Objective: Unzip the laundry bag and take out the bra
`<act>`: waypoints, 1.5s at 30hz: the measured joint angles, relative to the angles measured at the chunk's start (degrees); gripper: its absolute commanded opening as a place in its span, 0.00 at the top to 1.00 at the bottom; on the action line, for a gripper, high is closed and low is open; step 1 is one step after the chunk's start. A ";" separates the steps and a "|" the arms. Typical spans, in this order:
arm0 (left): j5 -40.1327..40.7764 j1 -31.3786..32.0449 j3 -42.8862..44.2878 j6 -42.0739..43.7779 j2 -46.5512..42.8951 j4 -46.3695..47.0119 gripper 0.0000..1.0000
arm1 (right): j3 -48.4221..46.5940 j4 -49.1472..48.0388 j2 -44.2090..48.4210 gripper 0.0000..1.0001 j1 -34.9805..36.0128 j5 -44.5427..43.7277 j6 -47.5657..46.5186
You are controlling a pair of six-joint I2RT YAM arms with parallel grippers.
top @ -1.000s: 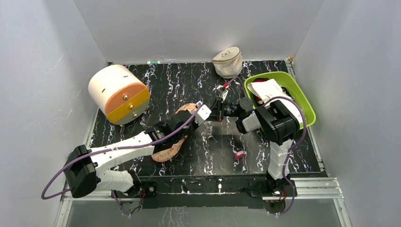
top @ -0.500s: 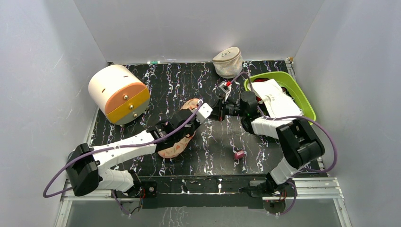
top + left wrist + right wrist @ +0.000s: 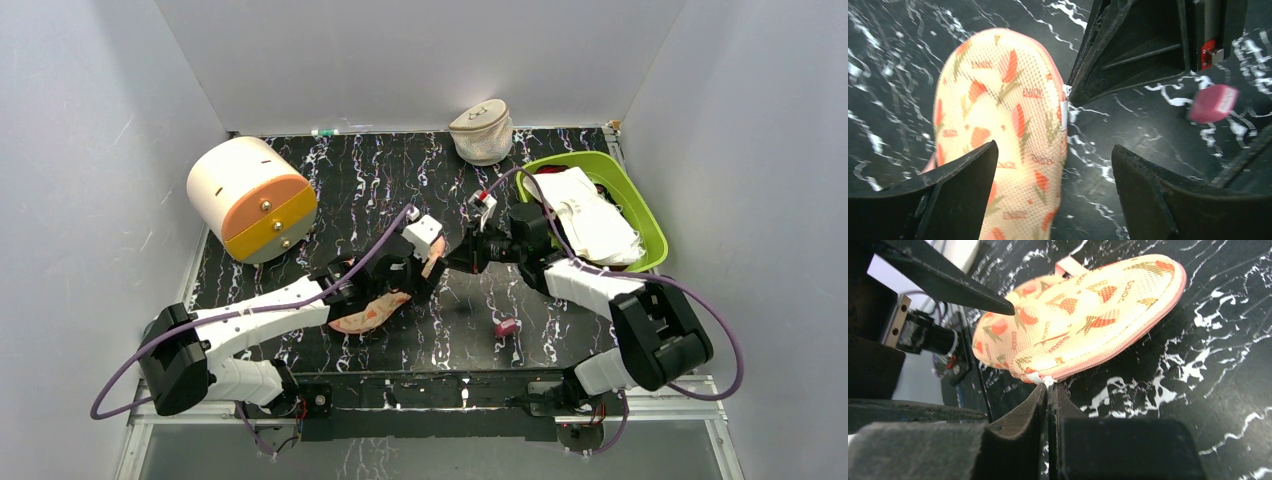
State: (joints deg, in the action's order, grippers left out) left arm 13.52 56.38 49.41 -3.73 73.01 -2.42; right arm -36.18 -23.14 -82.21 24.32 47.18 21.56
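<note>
Pinching a white tab [image 3: 1048,380] on the laundry bag [image 3: 1083,320] rim, the right hand [image 3: 1050,388] is clamped; left hand [image 3: 1054,150] gapes above.

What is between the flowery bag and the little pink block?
Just bare black table, nothing else, between the bag and the pink block. The top view shows it best.

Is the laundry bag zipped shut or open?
Shut, where visible: the laundry bag shows its pink zip line closed, with the right tool pinched on the white pull.
</note>
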 measured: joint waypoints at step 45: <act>0.39 0.44 4.07 -1.62 10.32 -4.85 0.91 | -3.17 22.10 6.10 1.00 0.96 -9.77 -11.98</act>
State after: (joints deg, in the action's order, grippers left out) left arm 13.91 56.82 53.47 -5.34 83.33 -7.27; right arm -39.35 -1.04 -76.12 25.28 37.41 9.58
